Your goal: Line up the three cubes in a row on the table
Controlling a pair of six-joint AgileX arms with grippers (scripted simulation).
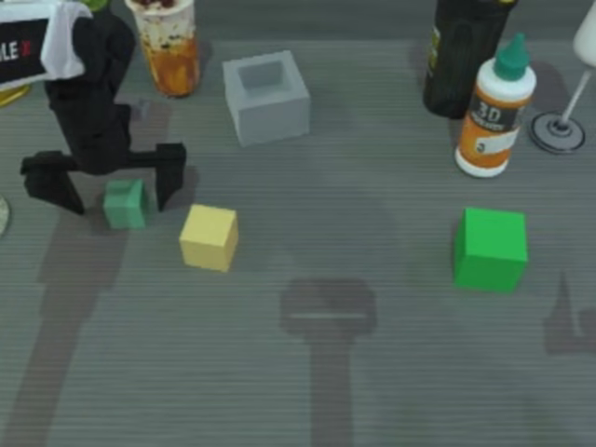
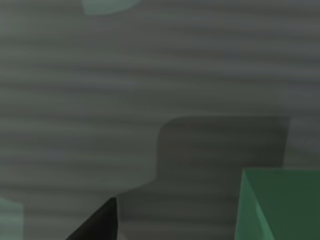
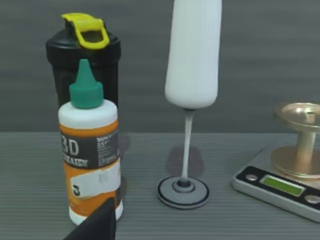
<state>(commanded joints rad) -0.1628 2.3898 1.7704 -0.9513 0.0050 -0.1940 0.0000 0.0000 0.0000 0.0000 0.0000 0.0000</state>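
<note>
**A:** Three cubes from the top view: teal cube (image 1: 124, 204) near the table's (image 1: 372, 391) left edge, sitting between the spread-wide fingers of the left gripper (image 1: 104, 182); yellow cube (image 1: 209, 237) beside it, green cube (image 1: 490, 249) toward the right edge.

**B:** Left wrist view?

**A:** Teal cube (image 2: 280, 205) up close. Right wrist view just shows a glue bottle (image 3: 90, 160) and other objects; can't tell that gripper's state.

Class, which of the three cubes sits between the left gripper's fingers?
The small teal-green cube, between the open left gripper fingers; the pale yellow cube and bright green cube sit apart.

Ribbed grey table (image 1: 372, 391) bearing three cubes (image 1: 209, 237)
</note>
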